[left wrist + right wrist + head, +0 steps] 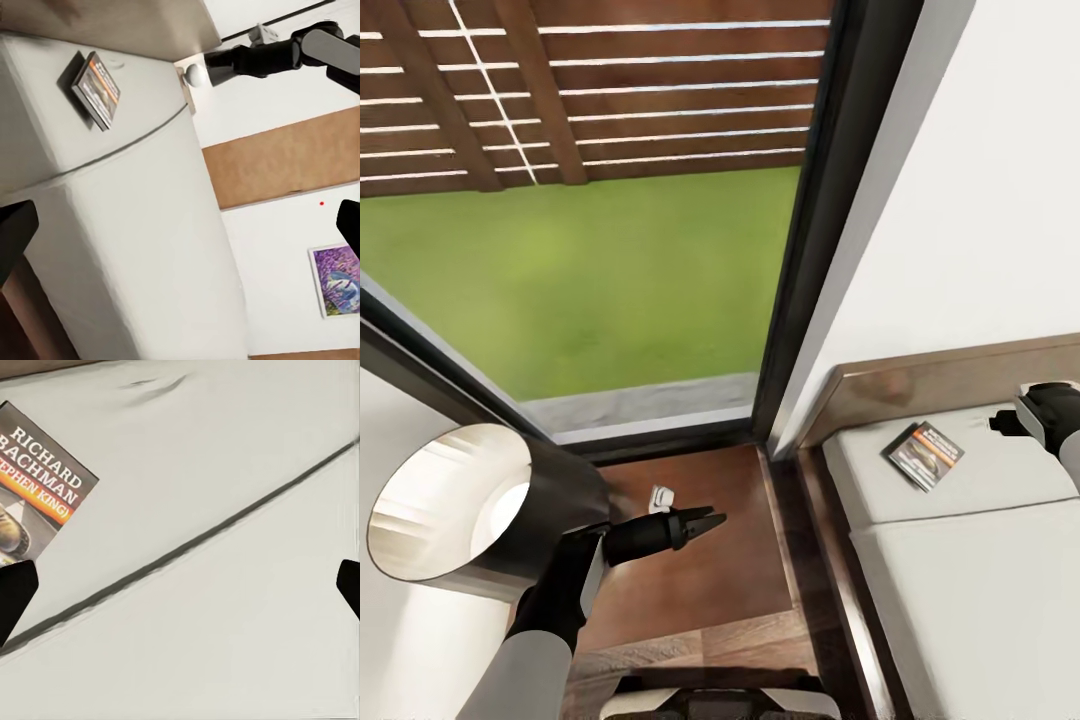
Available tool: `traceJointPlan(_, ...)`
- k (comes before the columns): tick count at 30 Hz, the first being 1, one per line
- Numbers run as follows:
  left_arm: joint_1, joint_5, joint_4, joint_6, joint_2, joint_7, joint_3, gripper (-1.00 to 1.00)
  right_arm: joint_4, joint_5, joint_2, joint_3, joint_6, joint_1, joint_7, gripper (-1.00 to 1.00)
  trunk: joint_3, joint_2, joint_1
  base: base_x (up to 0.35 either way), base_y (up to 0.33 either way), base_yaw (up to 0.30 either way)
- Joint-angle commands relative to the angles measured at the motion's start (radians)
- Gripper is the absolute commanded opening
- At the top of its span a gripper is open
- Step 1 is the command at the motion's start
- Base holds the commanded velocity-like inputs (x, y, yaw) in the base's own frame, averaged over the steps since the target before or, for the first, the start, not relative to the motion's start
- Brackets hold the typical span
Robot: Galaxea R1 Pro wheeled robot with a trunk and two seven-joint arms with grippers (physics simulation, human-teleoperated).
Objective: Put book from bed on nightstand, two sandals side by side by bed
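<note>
Pale grey forearms end in glossy black wrists, the left hand point(712, 520) with 2 tapered black fingers.

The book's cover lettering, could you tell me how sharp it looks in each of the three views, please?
Right wrist view: the book is close, its author lettering large and readable. Left wrist view: only an orange band shows on its cover, no words legible. Head view: the book is small and soft, its text unreadable.

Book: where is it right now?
In the head view the book lies flat on the bed near the headboard, at the right side, just left of the right gripper.
</note>
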Motion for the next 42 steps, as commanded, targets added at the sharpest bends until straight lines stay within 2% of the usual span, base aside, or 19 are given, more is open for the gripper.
traceJointPlan(1,-0.001,-0.010,-0.001,0.010,-0.002,-0.009,0.006,1.00,0.000,0.006,-0.009,-0.009,-0.005,-0.001,-0.002,1.00,-0.003,-0.002,0.001,0.000,0.000,0.000)
traceJointPlan(5,-0.001,-0.010,-0.001,0.010,-0.002,-0.009,0.006,1.00,-0.001,0.005,-0.027,-0.010,-0.056,-0.001,-0.003,1.00,-0.009,-0.002,0.001,0.000,0.000,0.000)
traceJointPlan(13,-0.001,-0.010,-0.001,0.010,-0.002,-0.009,0.006,1.00,-0.002,0.003,-0.035,-0.015,-0.065,-0.001,-0.004,1.00,-0.022,-0.002,0.001,0.000,0.000,0.000)
traceJointPlan(42,-0.001,-0.010,-0.001,0.010,-0.002,-0.009,0.006,1.00,-0.003,-0.004,-0.035,-0.014,-0.065,-0.001,-0.003,1.00,-0.067,-0.002,0.001,0.000,0.000,0.000)
